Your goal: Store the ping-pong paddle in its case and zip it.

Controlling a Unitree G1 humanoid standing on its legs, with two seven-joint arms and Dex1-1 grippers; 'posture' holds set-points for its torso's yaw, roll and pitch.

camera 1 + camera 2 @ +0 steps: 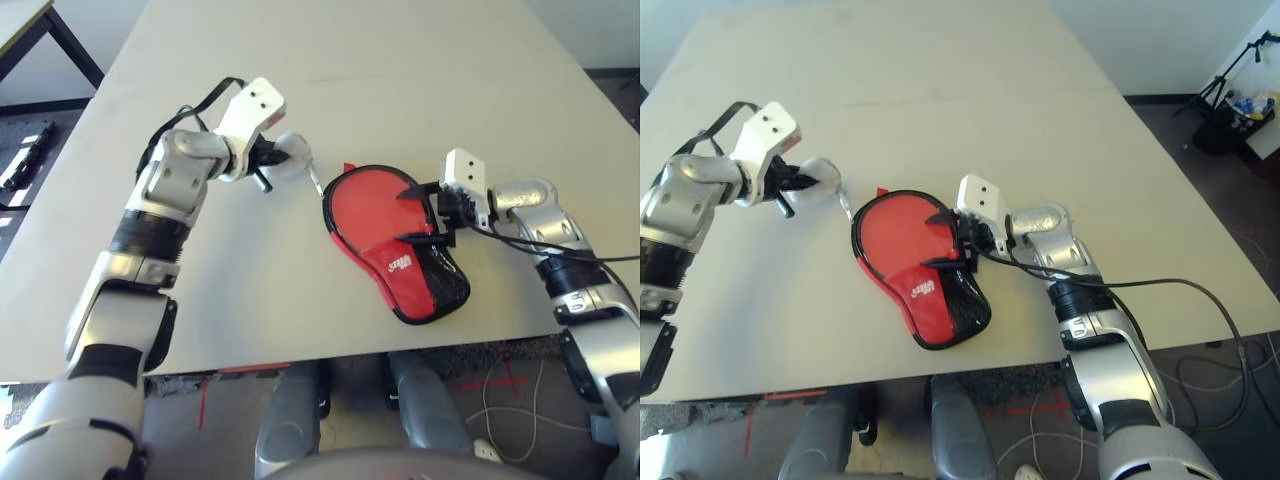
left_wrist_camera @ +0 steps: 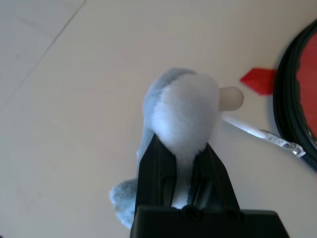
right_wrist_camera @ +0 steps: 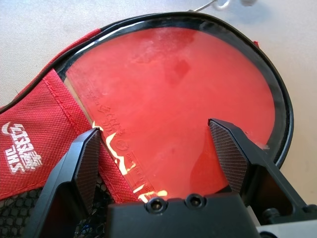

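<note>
The case (image 1: 400, 250) is lying on the table (image 1: 400, 90) with the ping-pong paddle (image 3: 168, 99) sitting inside it — red face showing. Left gripper (image 2: 183, 153) is pinching the pale soft ball (image 2: 181, 111) on a cord beside the case. Right gripper (image 3: 161, 153) is hovering over the paddle face — fingers spread wide.

my two head views look forward and down over my forearms at the table (image 1: 300, 300), from a little apart, and both take in the case (image 1: 400, 245), my left gripper (image 1: 272, 160) and my right gripper (image 1: 958, 240). the camera on my left wrist looks along its pinched fingers at a fluffy ball (image 2: 183, 111), very close, with the case rim at one edge. the camera on my right wrist looks between its spread fingers onto the ping-pong paddle (image 3: 173, 94), close, inside the case.
</note>
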